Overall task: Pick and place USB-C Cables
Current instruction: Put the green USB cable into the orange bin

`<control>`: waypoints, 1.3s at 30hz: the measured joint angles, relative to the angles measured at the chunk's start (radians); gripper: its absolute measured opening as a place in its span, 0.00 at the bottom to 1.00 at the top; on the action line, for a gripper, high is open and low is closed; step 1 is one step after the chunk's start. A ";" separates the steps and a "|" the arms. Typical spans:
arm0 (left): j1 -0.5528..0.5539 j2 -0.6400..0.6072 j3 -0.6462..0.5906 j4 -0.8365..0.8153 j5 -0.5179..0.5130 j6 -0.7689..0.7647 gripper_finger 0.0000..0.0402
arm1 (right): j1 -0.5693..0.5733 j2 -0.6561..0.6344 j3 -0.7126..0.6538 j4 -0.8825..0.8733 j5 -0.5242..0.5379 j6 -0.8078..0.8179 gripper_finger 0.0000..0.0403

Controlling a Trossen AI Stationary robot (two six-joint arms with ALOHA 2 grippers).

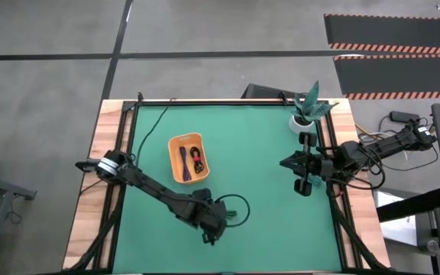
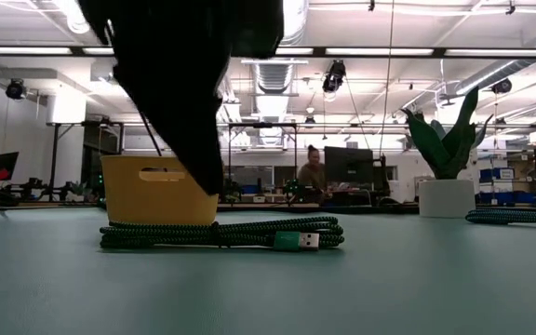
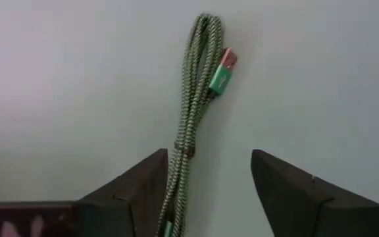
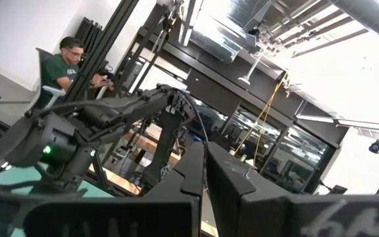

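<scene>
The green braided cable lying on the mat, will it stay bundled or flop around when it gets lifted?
The green cable looks folded and bound by a small tie, so it probably lifts as one bundle. Its loose plug end may dangle. Thin and braided, it's likely light.

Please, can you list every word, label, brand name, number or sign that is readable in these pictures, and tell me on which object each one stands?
No text can be read in any view.
Right end effector: pale marks on its body at the right wrist view's lower edge, cut off and blurred, not readable.
Orange tray, green cable, white plant pot: no label shows.
Monitors in the room behind: too small to read.
</scene>
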 joint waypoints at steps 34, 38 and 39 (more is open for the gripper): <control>0.016 -0.029 -0.254 0.392 -0.084 0.102 0.05 | 0.000 0.001 0.000 -0.011 0.001 0.000 0.02; 0.015 -0.046 -0.254 0.396 -0.085 0.034 0.05 | 0.000 0.001 0.000 -0.016 0.005 0.000 0.02; 0.015 -0.050 -0.254 0.393 -0.084 0.002 0.05 | 0.000 0.001 0.000 -0.017 0.008 0.000 0.02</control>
